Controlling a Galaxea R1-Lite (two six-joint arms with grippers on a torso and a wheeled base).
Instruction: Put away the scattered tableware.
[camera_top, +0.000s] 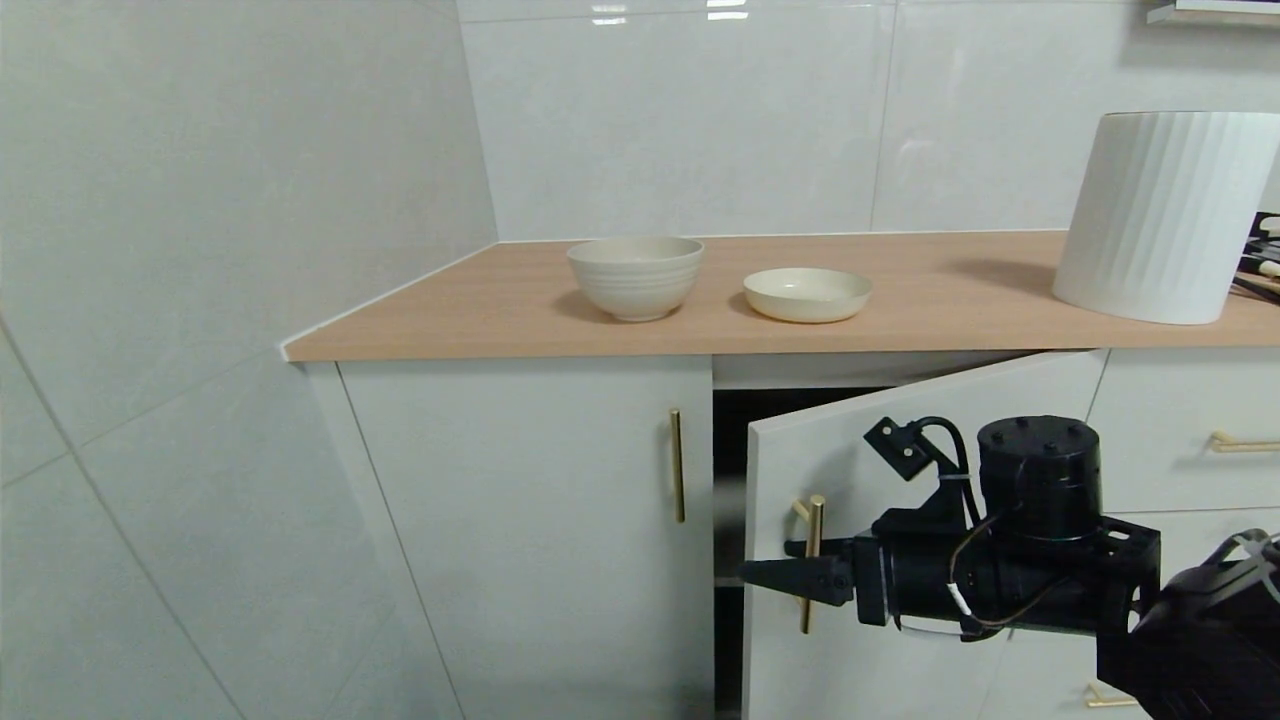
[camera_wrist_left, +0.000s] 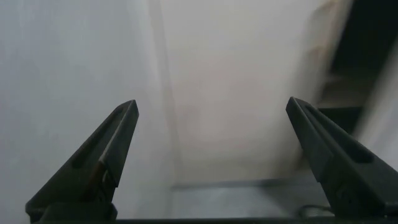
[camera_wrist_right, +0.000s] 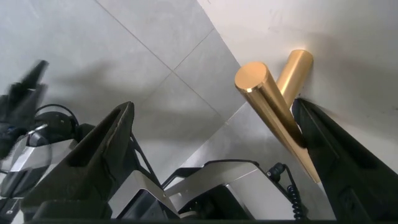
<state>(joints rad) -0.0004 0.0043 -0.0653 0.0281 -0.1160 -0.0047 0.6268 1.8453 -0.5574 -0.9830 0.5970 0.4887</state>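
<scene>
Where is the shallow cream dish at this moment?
In the head view, the shallow dish sits on the wooden countertop, just right of the ribbed bowl and above the partly open cabinet door.

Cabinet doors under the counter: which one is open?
The right-hand door, swung ajar with a dark gap along its left edge; the right claw sits at its gold handle. The left-hand door is flush shut.

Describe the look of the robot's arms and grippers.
Matte black: left gripper and right gripper, each with two long wedge-shaped fingers tapering to points. Also black, the right arm has a cylindrical joint housing, a small bracket, and looping black cables, one white-banded.
</scene>
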